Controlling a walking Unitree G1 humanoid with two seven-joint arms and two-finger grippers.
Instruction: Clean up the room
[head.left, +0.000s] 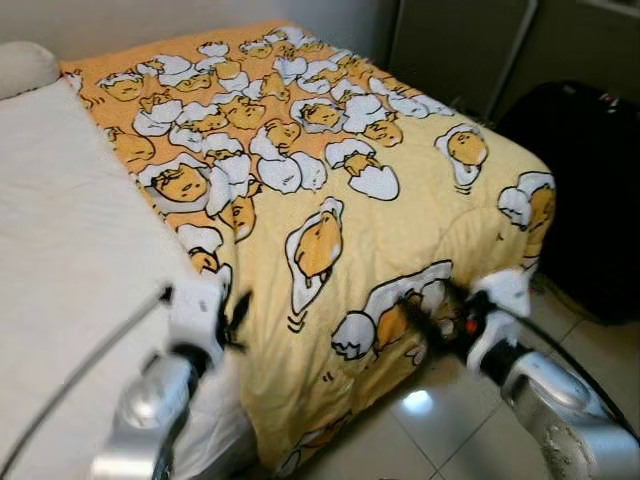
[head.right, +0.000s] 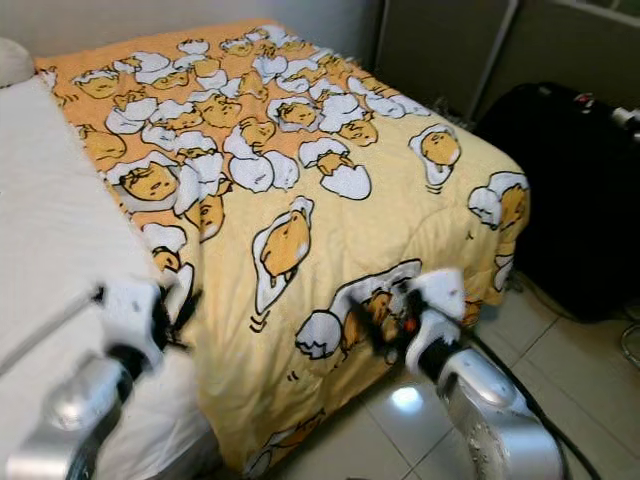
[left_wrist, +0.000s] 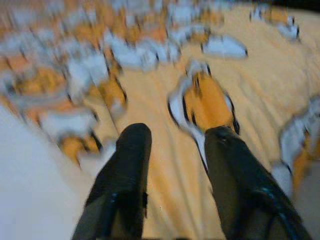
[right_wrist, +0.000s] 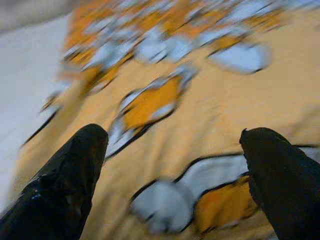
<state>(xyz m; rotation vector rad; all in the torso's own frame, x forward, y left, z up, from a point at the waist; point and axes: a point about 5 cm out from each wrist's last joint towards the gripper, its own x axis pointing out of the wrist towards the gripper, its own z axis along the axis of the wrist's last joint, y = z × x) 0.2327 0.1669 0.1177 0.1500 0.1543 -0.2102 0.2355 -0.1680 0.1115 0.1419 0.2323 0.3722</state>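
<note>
I see the yellow egg-print quilt (head.left: 330, 190) lying on the bed, the bare white mattress (head.left: 60, 250) to its left, a black suitcase (head.left: 590, 190) standing right of the bed.

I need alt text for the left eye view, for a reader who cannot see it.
A yellow blanket printed with egg cartoons covers a bed beside a bare white mattress. The left gripper and right gripper, both open, reach toward the blanket's near edge. A black suitcase stands on the tiled floor.
</note>
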